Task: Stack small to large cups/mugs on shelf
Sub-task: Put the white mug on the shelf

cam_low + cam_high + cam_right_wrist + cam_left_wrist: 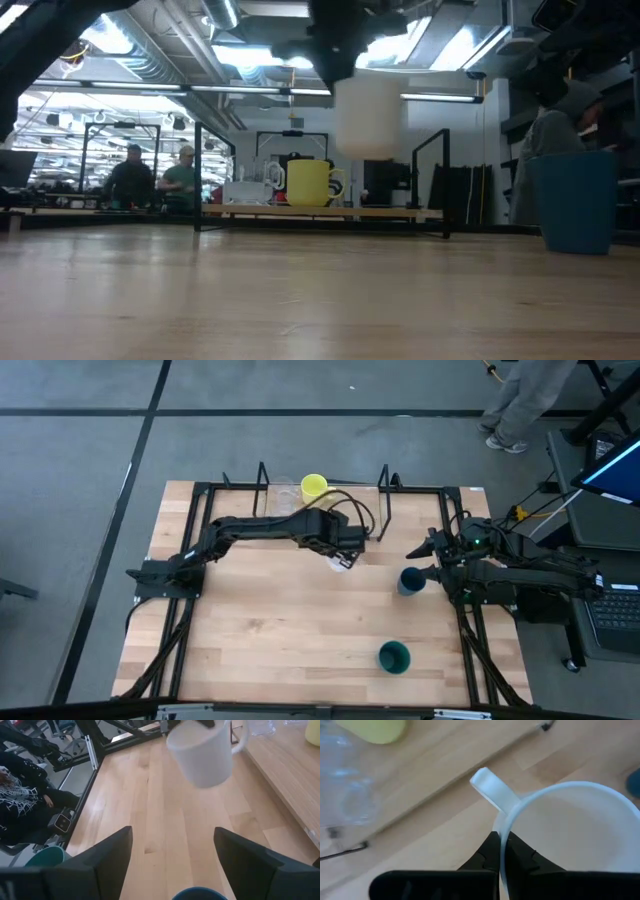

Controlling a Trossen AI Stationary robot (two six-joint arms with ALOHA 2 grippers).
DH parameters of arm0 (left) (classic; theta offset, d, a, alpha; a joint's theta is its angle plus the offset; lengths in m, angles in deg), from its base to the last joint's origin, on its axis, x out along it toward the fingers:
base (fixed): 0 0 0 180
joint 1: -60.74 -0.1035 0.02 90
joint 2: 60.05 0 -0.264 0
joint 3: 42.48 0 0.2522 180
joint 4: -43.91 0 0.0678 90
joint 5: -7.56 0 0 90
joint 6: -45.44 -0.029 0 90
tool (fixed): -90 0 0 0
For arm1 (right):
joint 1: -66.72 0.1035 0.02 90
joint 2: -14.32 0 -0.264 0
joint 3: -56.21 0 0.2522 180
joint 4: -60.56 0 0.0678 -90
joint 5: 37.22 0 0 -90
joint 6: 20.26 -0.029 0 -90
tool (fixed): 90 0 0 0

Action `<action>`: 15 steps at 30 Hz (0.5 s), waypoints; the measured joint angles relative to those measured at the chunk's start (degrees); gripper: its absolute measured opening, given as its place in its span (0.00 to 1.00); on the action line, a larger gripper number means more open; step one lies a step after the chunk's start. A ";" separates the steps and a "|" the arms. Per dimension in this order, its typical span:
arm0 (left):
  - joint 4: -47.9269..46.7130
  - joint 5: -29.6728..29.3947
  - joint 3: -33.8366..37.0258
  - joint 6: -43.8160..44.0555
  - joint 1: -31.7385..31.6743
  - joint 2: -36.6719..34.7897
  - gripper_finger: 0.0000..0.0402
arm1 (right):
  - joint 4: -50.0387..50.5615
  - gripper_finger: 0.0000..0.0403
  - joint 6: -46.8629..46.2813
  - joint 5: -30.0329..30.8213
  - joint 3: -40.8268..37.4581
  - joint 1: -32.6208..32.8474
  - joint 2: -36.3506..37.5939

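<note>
White mug (570,835) aloft, clamped by the rim in the left hand (501,851).
Its base is in view; right hand (172,852) gapes near the shelf (320,495). No writing legible.

White mug (570,835): smooth, glossy, ceramic-looking. Table (280,620): pale wood, matt, visible grain. Shelf (320,212): light wood w/ black wire frame. Glass cup (345,785): clear.

Layout: the shelf (330,500) runs along the table's (270,630) far edge, bearing a mug (314,486) with a glass cup (284,492) to its left. Before the shelf, the left gripper (501,851) holds another mug (368,115) above the tabletop. Two cups (411,581) (394,656) stand right, nearer the front.
</note>
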 joint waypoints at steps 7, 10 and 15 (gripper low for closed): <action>-2.25 -5.70 0.01 1.02 -0.24 -3.28 0.00 | 0.03 0.70 -0.23 0.70 0.00 -0.02 0.02; -2.45 -6.25 -0.04 0.88 -0.27 -5.01 0.00 | 0.09 0.70 -0.23 0.96 0.01 -0.02 0.00; -4.50 -7.11 0.04 0.03 -0.29 -6.51 0.00 | 0.08 0.70 -0.23 0.96 0.02 0.00 0.00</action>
